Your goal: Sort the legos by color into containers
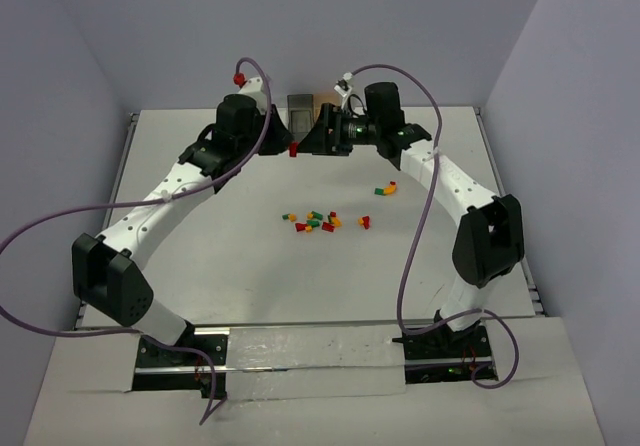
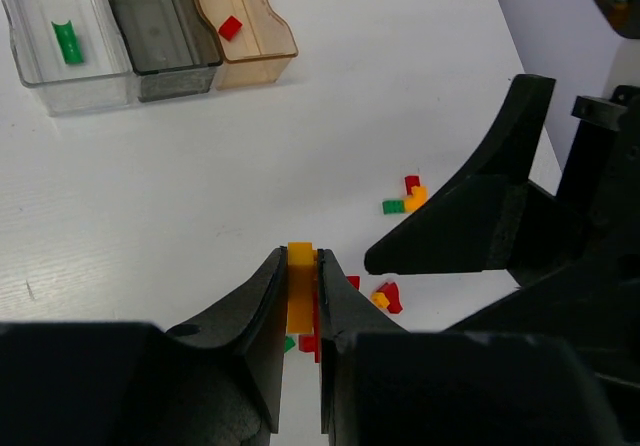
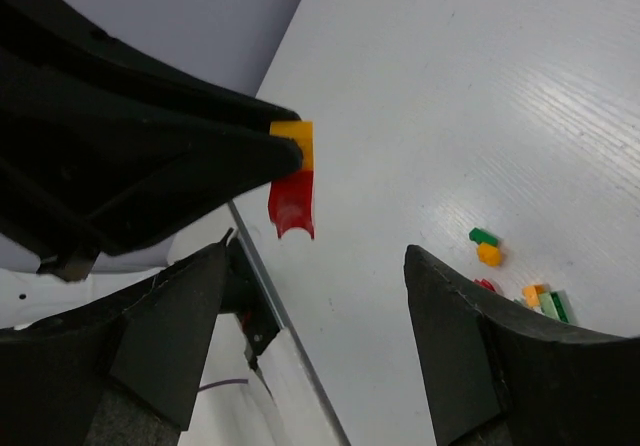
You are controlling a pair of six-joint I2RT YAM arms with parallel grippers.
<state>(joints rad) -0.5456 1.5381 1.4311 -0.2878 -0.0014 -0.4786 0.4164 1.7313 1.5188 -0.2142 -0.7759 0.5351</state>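
We pinch the joined yellow-and-red lego pair (image 3: 293,171) tight in our left gripper (image 2: 300,258), off the table near the containers (image 2: 170,84), probably so our right gripper (image 3: 315,256), fingers spread facing its red half, can pull the colours apart.

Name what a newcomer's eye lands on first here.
The left gripper pinches a yellow-and-red lego stack in mid-air, with the open right gripper facing it. Below, loose legos lie scattered mid-table. The three containers stand in a row at the far edge, with a green brick and a red brick inside.
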